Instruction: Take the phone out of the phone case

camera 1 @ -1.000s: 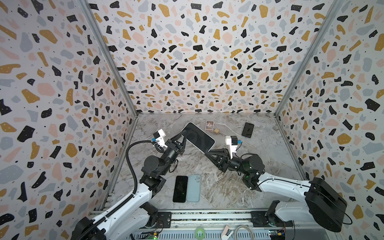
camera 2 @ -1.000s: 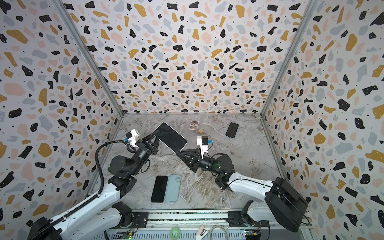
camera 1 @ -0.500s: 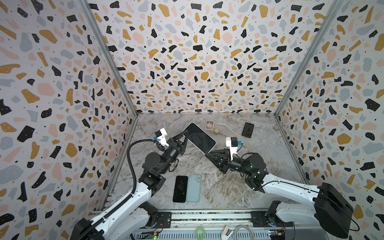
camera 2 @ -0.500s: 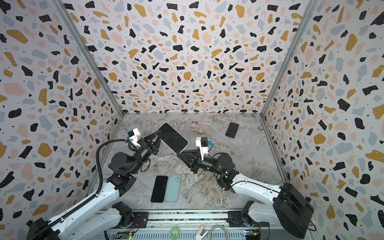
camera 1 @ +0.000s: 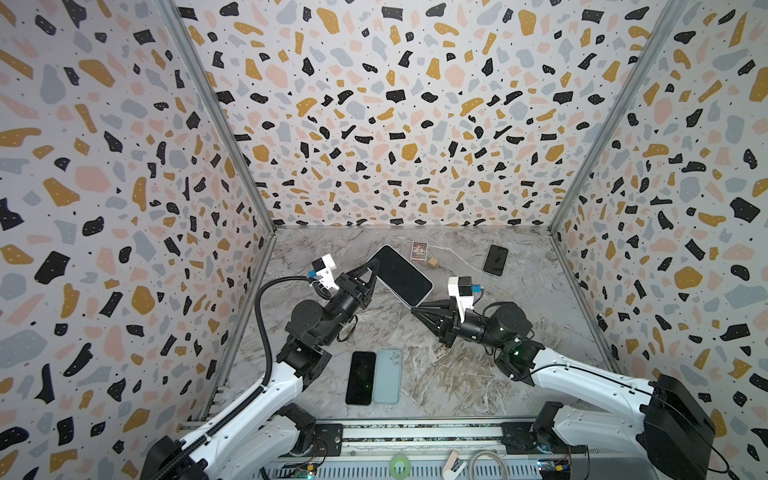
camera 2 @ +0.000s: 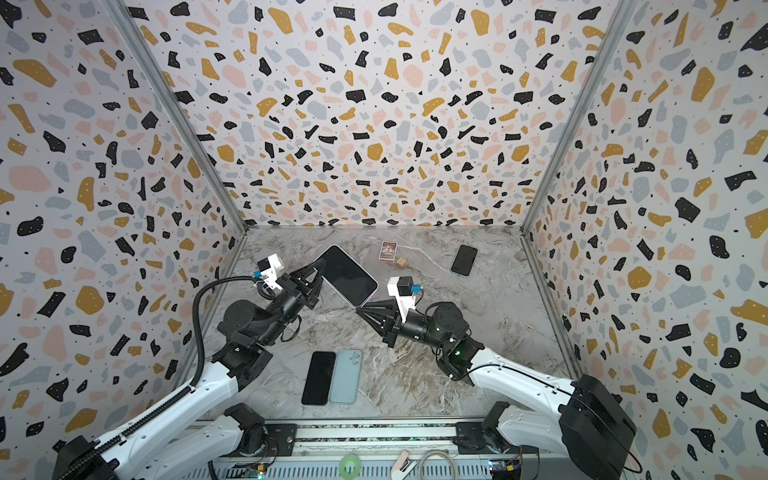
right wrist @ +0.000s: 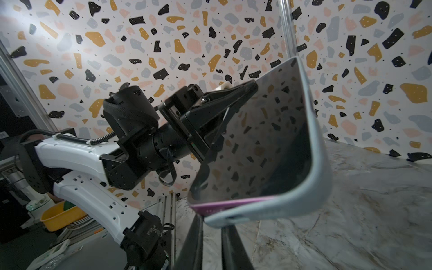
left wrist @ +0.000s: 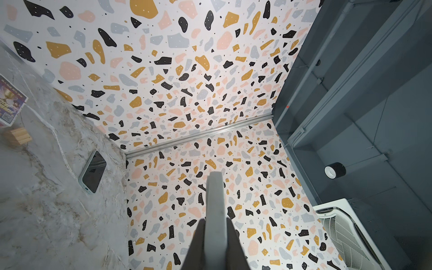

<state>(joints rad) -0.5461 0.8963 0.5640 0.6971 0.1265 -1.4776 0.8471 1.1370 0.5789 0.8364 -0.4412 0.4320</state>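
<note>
One phone (camera 1: 401,274) in one phone case (right wrist: 320,163), clamped by left end effector (camera 1: 374,266) and right end effector (camera 1: 413,309).

A marble table (camera 1: 457,374) is carrying a black phone (camera 1: 360,377) beside a blue phone (camera 1: 387,376), lower centre; a card (camera 1: 419,251), block (camera 1: 433,262) and dark phone (camera 1: 496,260) are lying upper right.

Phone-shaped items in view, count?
4. One cased phone raised at centre; a dark phone flat at back right; a black phone and a pale blue one side by side at front. The blue one may be just a case.
</note>
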